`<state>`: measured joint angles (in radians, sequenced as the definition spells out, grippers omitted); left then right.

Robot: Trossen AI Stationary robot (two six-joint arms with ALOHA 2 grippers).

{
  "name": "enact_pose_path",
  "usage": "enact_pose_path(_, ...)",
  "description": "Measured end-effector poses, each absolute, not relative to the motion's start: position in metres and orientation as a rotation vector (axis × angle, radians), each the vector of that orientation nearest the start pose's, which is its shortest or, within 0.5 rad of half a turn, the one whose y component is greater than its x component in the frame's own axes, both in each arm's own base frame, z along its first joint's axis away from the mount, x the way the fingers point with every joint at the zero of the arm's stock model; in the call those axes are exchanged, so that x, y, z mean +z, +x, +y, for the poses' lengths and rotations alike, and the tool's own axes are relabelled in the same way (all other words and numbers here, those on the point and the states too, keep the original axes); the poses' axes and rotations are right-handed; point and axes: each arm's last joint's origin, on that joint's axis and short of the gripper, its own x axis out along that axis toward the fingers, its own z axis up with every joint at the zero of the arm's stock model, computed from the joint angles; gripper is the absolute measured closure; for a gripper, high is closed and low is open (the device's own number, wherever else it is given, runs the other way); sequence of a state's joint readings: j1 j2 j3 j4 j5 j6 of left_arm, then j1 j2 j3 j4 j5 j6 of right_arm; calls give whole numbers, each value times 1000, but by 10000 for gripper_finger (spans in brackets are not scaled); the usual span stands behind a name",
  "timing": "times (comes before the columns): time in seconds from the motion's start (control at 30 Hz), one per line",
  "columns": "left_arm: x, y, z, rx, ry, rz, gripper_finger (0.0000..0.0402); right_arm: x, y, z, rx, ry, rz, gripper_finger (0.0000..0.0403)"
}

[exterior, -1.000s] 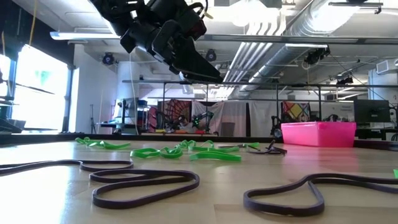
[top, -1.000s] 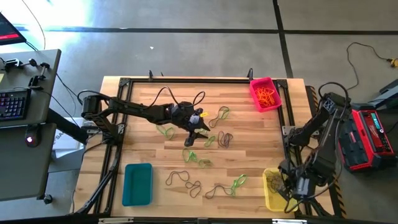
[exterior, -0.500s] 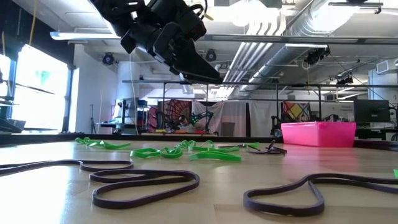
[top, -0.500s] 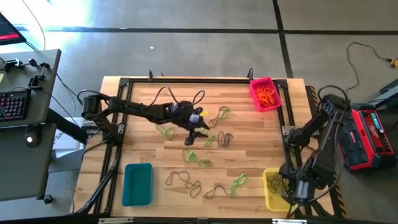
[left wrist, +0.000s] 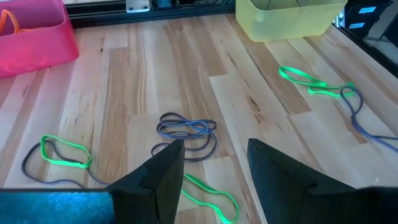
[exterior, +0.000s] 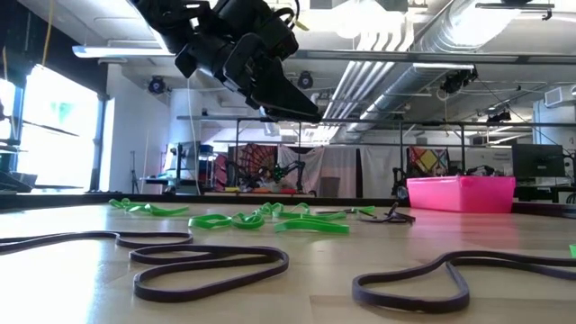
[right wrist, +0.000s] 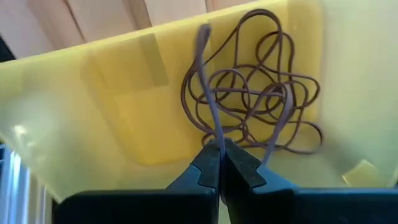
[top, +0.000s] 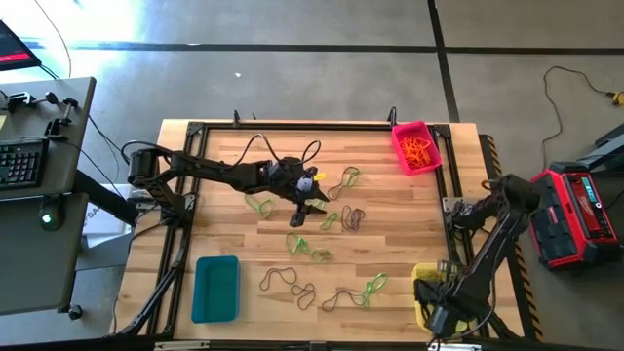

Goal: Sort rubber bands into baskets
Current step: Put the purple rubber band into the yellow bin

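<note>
Here the right end effector (right wrist: pixel 219 163) hangs over the yellow basket (top: pixel 423 297) at the tabletop's (top: pixel 224 156) near right corner, its fingers pressed together on a dark brown rubber band (right wrist: pixel 208 99) that trails from the tips toward a tangle of brown bands (right wrist: pixel 255 106) lying on the basket floor. Whether the pinched band is clear of that tangle is hard to judge from the wrist view.

The left end effector (top: pixel 310 208) hovers above the middle of the tabletop with its fingers spread apart and nothing between them. Just ahead of it in the left wrist view lie a coiled dark band (left wrist: pixel 186 129) and, nearer the fingers, a bright green band (left wrist: pixel 211 198); another green loop (left wrist: pixel 62 152) lies to one side, crossed by a dark one.

More green and dark bands are scattered over the middle and near part of the tabletop (top: pixel 297 283). The pink-red basket (top: pixel 415 146) sits at the far right corner with orange bands (top: pixel 419 149) in it. The teal basket (top: pixel 215 288) stands near the front left.
</note>
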<state>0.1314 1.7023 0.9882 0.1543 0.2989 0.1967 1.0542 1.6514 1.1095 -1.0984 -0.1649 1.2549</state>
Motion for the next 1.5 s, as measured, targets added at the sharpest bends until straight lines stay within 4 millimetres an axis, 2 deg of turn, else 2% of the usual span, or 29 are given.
enact_pose_path(0.13, 199, 358, 39, -217, 74, 528, 232, 188, 134, 244, -177, 145, 1752, 403)
enact_pose_path(0.33, 199, 358, 39, -216, 70, 529, 232, 189, 135, 242, -309, 249, 1759, 393)
enact_pose_path(0.7, 199, 358, 39, -220, 84, 527, 232, 190, 142, 234, -387, 304, 1794, 289)
enact_pose_path(0.83, 199, 358, 39, -221, 85, 528, 232, 190, 141, 235, -381, 299, 1779, 273)
enact_pose_path(1.07, 197, 356, 38, -223, 79, 557, 232, 190, 135, 241, -369, 349, 1847, 294)
enact_pose_path(1.37, 196, 356, 40, -173, 97, 571, 232, 202, 133, 238, -347, 400, 1840, 394)
enact_pose_path(1.5, 195, 356, 40, -171, 94, 581, 232, 215, 131, 230, -346, 409, 1761, 395)
